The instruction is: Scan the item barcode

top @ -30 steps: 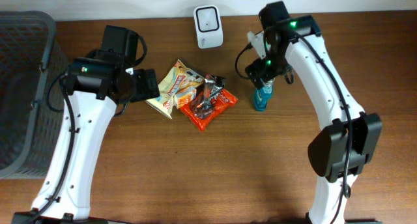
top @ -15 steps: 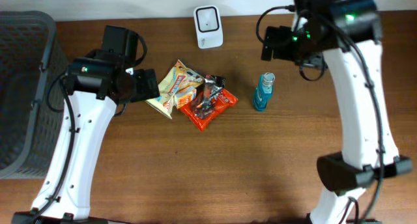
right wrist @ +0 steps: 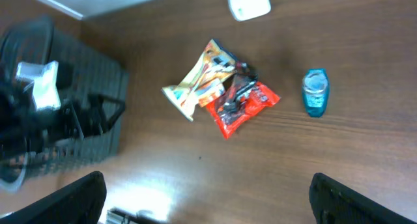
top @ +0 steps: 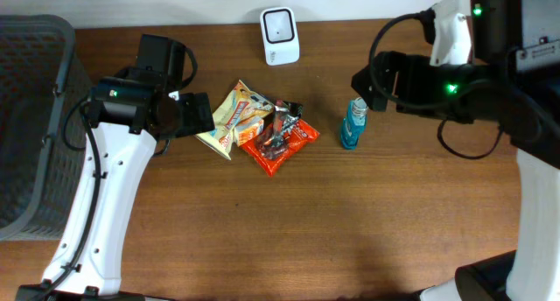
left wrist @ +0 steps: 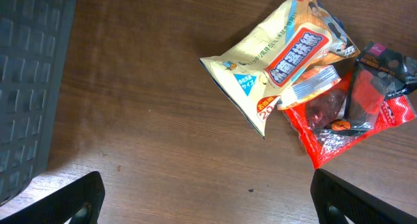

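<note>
From above, the blue bottle (top: 353, 126) with a paler cap sits on the wooden table (top: 289, 240). It is far below the right gripper (top: 367, 80), to the side of its jaws, and nothing touches it. The cream snack bag (top: 233, 117) lies directly ahead of the left gripper (top: 203, 115), its near corner well below the jaws and not between them. A red packet (top: 282, 145) overlaps the bag on the side away from those jaws. The white scanner (top: 280, 25) stands beyond both sets of jaws at the table's back edge.

In the left wrist view, the left jaws are spread wide and empty, with one fingertip (left wrist: 68, 201) in each lower corner. The cream bag (left wrist: 280, 58), printed with red and blue labels, lies ahead of the gap, toward the right-hand finger. The red packet (left wrist: 355, 123) lies ahead of that finger, partly under the bag. The dark basket (left wrist: 29, 87) lies outside the other finger.

In the right wrist view, the right jaws are also wide apart and hold nothing, fingertips (right wrist: 365, 198) at the lower corners. The bottle (right wrist: 316, 94) lies well below and ahead, on the right-hand finger's side. The bag (right wrist: 199, 81) and packet (right wrist: 246, 108) lie ahead of the gap, with the scanner (right wrist: 249, 2) farther ahead.
</note>
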Controlling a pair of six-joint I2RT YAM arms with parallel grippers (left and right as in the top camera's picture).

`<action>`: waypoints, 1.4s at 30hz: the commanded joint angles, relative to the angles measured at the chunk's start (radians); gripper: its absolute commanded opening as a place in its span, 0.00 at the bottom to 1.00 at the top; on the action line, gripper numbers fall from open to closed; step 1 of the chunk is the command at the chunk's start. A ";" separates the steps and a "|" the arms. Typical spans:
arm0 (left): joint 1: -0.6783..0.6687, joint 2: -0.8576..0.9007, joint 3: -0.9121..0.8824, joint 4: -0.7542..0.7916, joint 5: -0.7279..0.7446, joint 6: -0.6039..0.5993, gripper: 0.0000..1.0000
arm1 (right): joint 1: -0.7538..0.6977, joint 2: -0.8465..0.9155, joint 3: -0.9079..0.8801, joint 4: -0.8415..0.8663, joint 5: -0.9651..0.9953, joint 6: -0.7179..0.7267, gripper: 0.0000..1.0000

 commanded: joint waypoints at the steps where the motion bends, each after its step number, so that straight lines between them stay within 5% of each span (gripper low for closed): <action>1: 0.001 -0.005 0.002 -0.002 -0.008 0.001 0.99 | -0.004 -0.071 -0.024 -0.006 0.169 0.121 0.98; 7: 0.001 -0.005 0.002 -0.003 -0.008 0.001 0.99 | -0.006 -0.124 -0.327 -0.005 0.584 0.194 0.98; 15: 0.001 -0.005 0.002 -0.003 -0.008 0.001 0.99 | -0.005 0.023 -0.352 0.047 0.467 0.213 0.99; 19: 0.001 -0.005 0.002 -0.003 -0.008 0.001 0.99 | -0.004 0.134 -0.352 0.056 0.468 0.454 0.99; 23: 0.001 -0.005 0.002 -0.003 -0.008 0.001 0.99 | -0.003 0.238 -0.352 0.144 0.345 0.464 0.95; 27: 0.001 -0.005 0.002 -0.003 -0.008 0.001 0.99 | -0.003 0.358 -0.352 0.167 0.343 0.792 0.92; 30: 0.001 -0.005 0.002 -0.003 -0.008 0.001 0.99 | -0.003 0.426 -0.352 0.201 0.316 0.860 0.94; 35: 0.001 -0.005 0.002 -0.004 -0.008 0.001 0.99 | -0.003 0.472 -0.352 0.209 0.299 0.860 0.62; 42: 0.001 -0.005 0.002 -0.004 -0.008 0.001 0.99 | -0.005 0.510 -0.352 0.209 0.372 0.834 0.32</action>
